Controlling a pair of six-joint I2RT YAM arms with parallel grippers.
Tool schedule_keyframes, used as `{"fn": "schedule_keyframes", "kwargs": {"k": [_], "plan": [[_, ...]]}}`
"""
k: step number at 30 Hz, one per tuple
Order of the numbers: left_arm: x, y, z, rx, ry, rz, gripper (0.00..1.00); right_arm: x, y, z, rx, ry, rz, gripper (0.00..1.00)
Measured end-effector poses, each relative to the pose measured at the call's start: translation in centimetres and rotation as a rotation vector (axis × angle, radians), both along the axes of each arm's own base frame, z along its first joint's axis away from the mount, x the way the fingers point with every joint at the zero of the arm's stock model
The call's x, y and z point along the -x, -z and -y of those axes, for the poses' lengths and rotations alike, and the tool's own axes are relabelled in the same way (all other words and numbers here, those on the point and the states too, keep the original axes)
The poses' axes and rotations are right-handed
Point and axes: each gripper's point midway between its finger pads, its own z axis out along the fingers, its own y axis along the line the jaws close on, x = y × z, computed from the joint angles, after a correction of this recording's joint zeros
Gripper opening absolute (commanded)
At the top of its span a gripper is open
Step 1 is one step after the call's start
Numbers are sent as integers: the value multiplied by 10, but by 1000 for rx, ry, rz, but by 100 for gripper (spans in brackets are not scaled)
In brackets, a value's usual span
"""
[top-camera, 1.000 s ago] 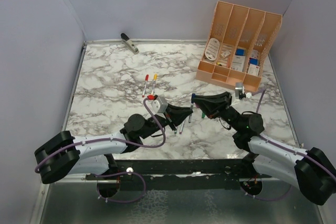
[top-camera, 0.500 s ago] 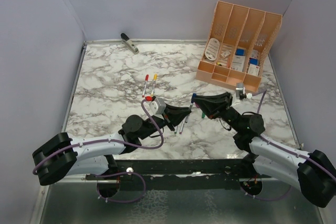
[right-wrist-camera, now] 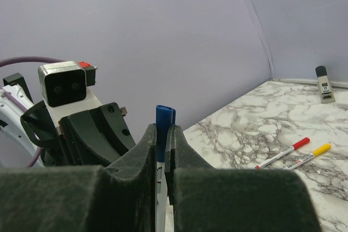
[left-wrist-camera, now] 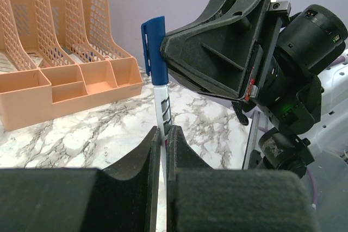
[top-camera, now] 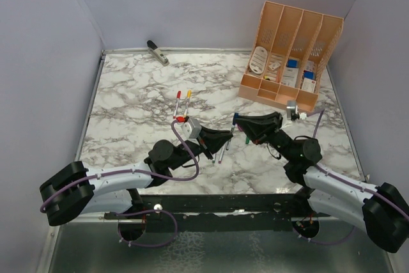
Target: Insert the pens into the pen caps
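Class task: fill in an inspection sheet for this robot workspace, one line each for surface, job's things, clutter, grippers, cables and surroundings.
Surface: white-grey marbled tabletop.
Job's things: thin white pen, blue plastic cap on its end; red-capped pen and yellow-capped pen lying side by side.
Clutter: dark-capped grey bottle or thick marker at far edge; peach mesh desk organiser, small items inside.
Grippers: left gripper shut on the pen; right gripper shut on the cap.
Cables: purple cable looping by left arm.
Surroundings: lilac walls.
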Motion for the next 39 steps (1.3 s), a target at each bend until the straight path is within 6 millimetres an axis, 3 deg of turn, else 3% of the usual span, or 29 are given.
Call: {"fn": "schedule_keyframes", "kwargs": {"k": [12, 15, 18, 22, 24, 26, 29, 39], "plan": [[-8, -4, 6, -13, -15, 27, 0, -9, 0, 0, -24, 23, -25, 1], [-10, -36, 4, 69, -27, 84, 0, -8, 22, -7, 34, 4, -80, 1], [-9, -82, -4, 191, -40, 158, 0, -8, 61, -15, 126, -19, -186, 1], [-7, -101, -13, 250, -48, 193, 0, -6, 76, -17, 160, -26, -222, 1], [-7, -100, -13, 250, -50, 190, 1, -6, 76, -16, 163, -24, -223, 1], [-7, -96, -15, 243, -56, 178, 12, -6, 75, -15, 164, -19, -218, 1], [-7, -85, -19, 218, -62, 153, 19, -7, 73, -14, 166, -5, -214, 1], [-2, -27, -51, 125, -124, 29, 50, -31, 43, -15, 147, 81, -189, 1]]}}
